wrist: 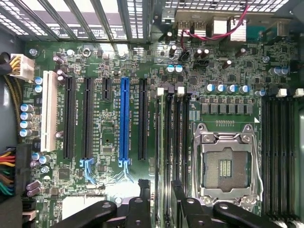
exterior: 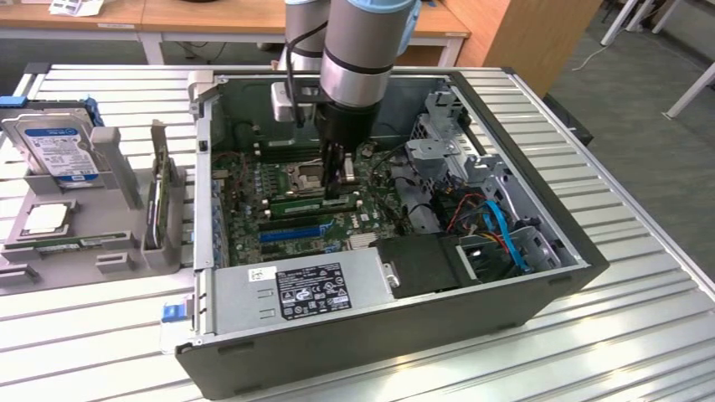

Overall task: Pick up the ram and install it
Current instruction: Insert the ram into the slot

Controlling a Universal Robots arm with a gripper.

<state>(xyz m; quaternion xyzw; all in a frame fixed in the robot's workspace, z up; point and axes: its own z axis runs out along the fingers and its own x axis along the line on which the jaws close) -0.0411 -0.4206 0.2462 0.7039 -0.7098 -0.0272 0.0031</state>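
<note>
Black two-finger gripper (exterior: pixel 337 177) hovers jaws apart over the long thin green ram stick (exterior: pixel 300 202), which looks already seated in its slot on the green motherboard (exterior: pixel 248 180).

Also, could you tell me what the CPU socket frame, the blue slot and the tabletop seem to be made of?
CPU socket frame: probably bare metal, silvery with bright glints. Blue slot: likely moulded plastic, uniform matte blue. Tabletop: seemingly aluminium or steel slats, pale grey with a soft sheen and parallel ridges.

Green motherboard (wrist: pixel 228 85), blue slot (wrist: pixel 124 121), black gripper (wrist: pixel 160 192), ribbed silver table (exterior: pixel 625 335)
</note>
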